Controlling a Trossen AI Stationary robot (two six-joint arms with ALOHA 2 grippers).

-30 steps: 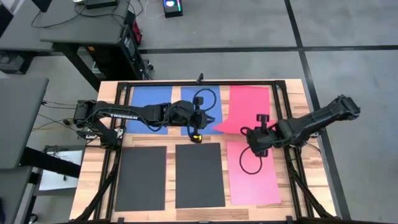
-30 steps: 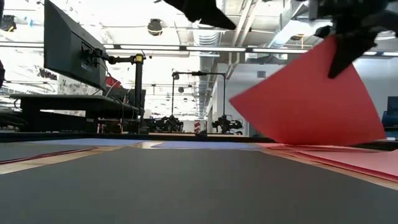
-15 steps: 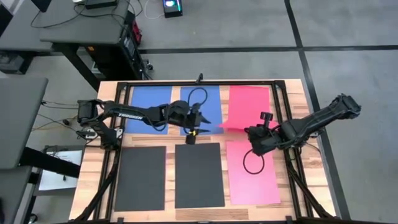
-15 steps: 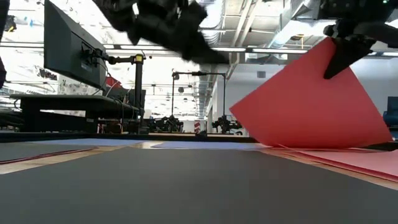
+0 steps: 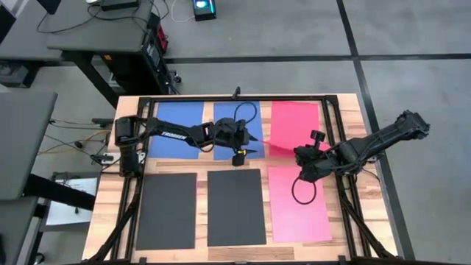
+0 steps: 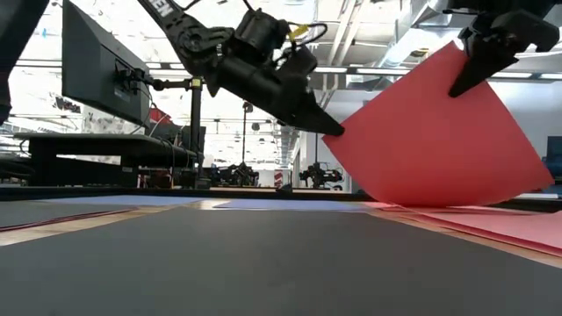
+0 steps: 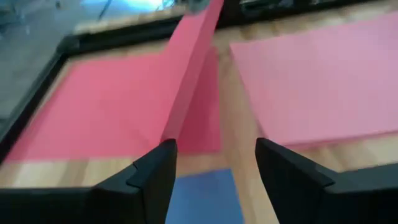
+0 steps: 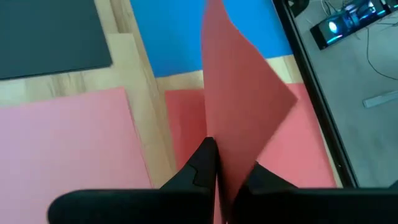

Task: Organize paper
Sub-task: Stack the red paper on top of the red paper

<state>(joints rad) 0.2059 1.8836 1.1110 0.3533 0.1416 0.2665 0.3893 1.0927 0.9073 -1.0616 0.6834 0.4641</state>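
A thin, matte red rectangular paper sheet (image 6: 435, 132) stands tilted on edge above the far right of the pale wooden desk (image 5: 114, 221), bent and flexible, one corner pointing toward the middle. The right gripper (image 5: 304, 152) has its jaws pinched shut on the sheet's upper edge. The left gripper (image 5: 254, 146), reaching from the left, has its dark tapered jaws parted just at the sheet's free corner, not clamped. Flat on the desk lie two blue sheets (image 5: 176, 126) at the far side, two smooth dark grey sheets (image 5: 235, 206) nearer, a pink sheet (image 5: 298, 217) and another red sheet (image 5: 294, 118) under the lifted one.
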